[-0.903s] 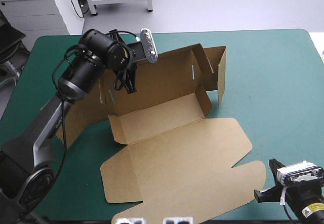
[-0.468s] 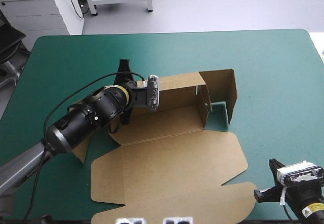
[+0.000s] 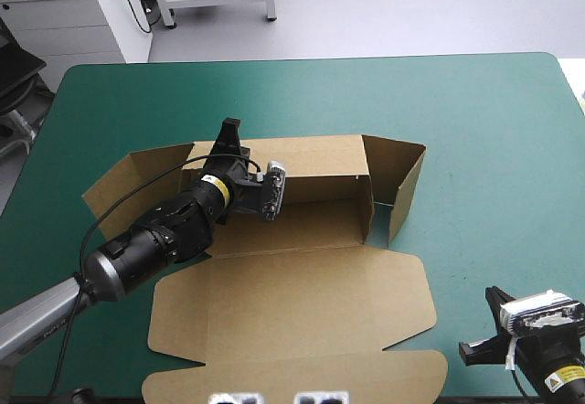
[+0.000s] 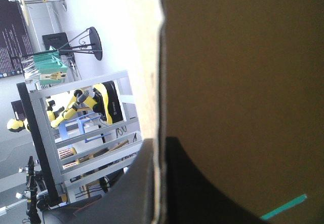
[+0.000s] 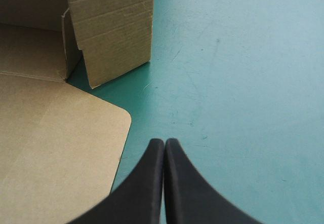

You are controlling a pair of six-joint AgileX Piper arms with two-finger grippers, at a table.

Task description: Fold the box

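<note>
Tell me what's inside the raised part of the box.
Only bare brown floor shows inside the box; nothing lies on it. The left gripper, shut on the rear wall, and its wrist cover the left end, so that part is unseen.

A table (image 3: 302, 58) fills most of the view from above, dressed edge to edge in a teal-green cover (image 3: 494, 130). Reckoned from the table's middle, the cover lies in plain sight in a wide sweep from eight o'clock round through twelve to five o'clock, broadest at two and three o'clock. The far edge at twelve o'clock runs straight. The far corners, at about ten and two o'clock, are rounded. The right wrist view shows the same cover close up, crossed by fine pale scratches (image 5: 177, 54). The left wrist view catches only a thin slanting strip (image 4: 283, 207) of it.
</note>
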